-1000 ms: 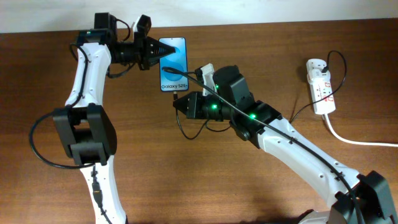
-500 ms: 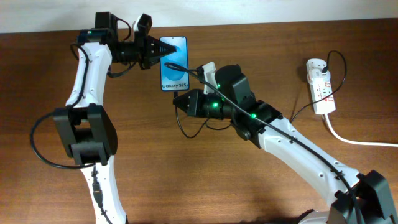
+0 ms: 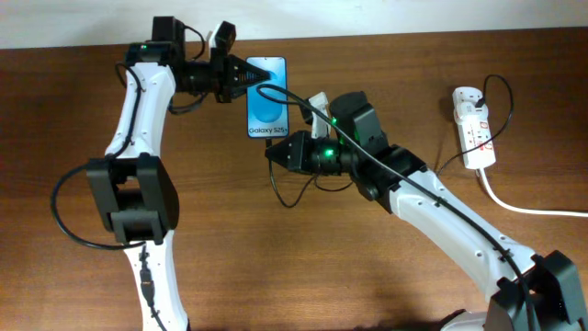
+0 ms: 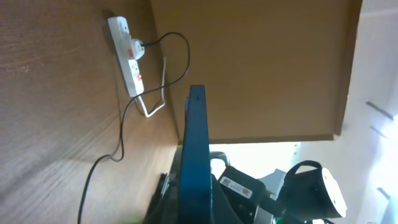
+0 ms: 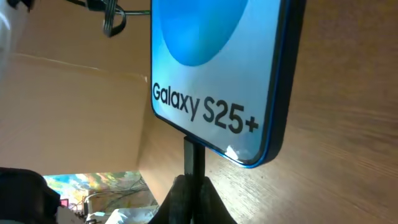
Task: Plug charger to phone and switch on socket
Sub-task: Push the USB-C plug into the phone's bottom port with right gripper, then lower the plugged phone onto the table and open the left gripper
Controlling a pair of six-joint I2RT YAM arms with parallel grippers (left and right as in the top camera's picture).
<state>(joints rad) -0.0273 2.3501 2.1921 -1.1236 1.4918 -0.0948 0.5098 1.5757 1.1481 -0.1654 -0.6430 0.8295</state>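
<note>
Holding the phone (image 3: 266, 99) steady is the job of the left fingers (image 3: 230, 77). They are clenched on one long side of it, near the end far from the words on the screen. I think they grip it so the phone will not slide away when the plug is pushed in.

The right fingers (image 3: 283, 153) are pinched tight on the charger (image 5: 194, 155), right at its little plug end. They point the plug straight at the short bottom edge of the phone, because that is where the hole for it should be. In the right wrist view the plug touches that edge (I cannot tell if it is all the way in). The thin black wire hangs in a loop under the right fingers and lies loose on the desk (image 3: 386, 55).

The phone is slim, with dark blue edges. Its screen is lit bright blue and says "Galaxy S25+" in black. From the left wrist view it looks as thin as a line. It does not lie flat on the desk but is lifted well off it.

The socket (image 3: 473, 124) is white and long, with a thick white cord (image 3: 524, 207). It sits well apart from both arms, far off to the right. No fingers are near it, so I think the switch part is not done yet.
</note>
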